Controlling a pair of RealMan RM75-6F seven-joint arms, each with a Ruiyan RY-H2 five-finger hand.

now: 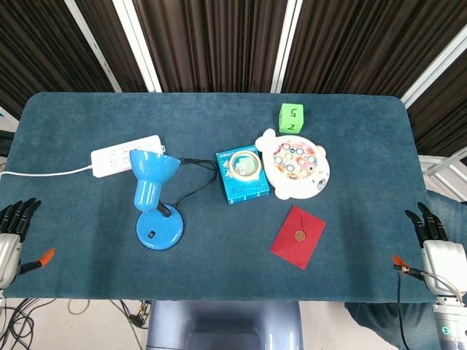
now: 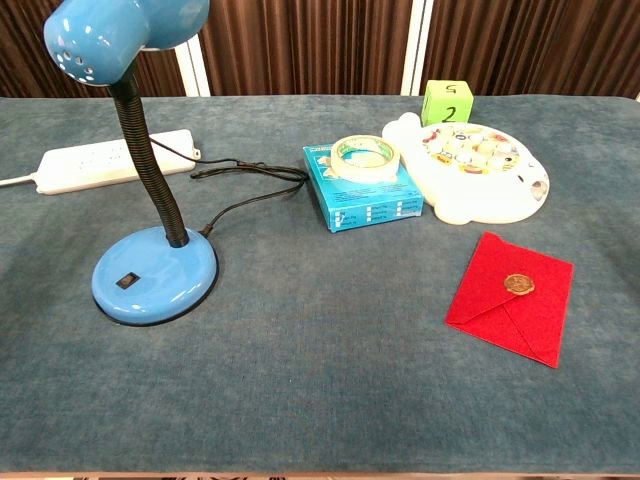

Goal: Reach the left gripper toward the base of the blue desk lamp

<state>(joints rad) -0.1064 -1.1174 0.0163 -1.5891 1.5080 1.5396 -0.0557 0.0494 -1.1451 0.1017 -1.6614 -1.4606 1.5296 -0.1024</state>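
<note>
The blue desk lamp (image 1: 155, 175) stands left of centre on the table. Its round base (image 1: 159, 230) (image 2: 154, 275) carries a small black switch, and a black flexible neck (image 2: 150, 150) rises to the blue shade (image 2: 120, 30). My left hand (image 1: 14, 230) hangs at the table's left edge, well to the left of the base, fingers extended and apart, holding nothing. At the right edge my right hand (image 1: 434, 237) is likewise open and holds nothing. Neither hand appears in the chest view.
A white power strip (image 1: 124, 154) lies behind the lamp, with the lamp's black cord (image 1: 195, 175) running past it. A blue box with a tape roll (image 1: 243, 173), a white fishing toy (image 1: 295, 164), a green cube (image 1: 291, 117) and a red envelope (image 1: 298, 237) lie to the right.
</note>
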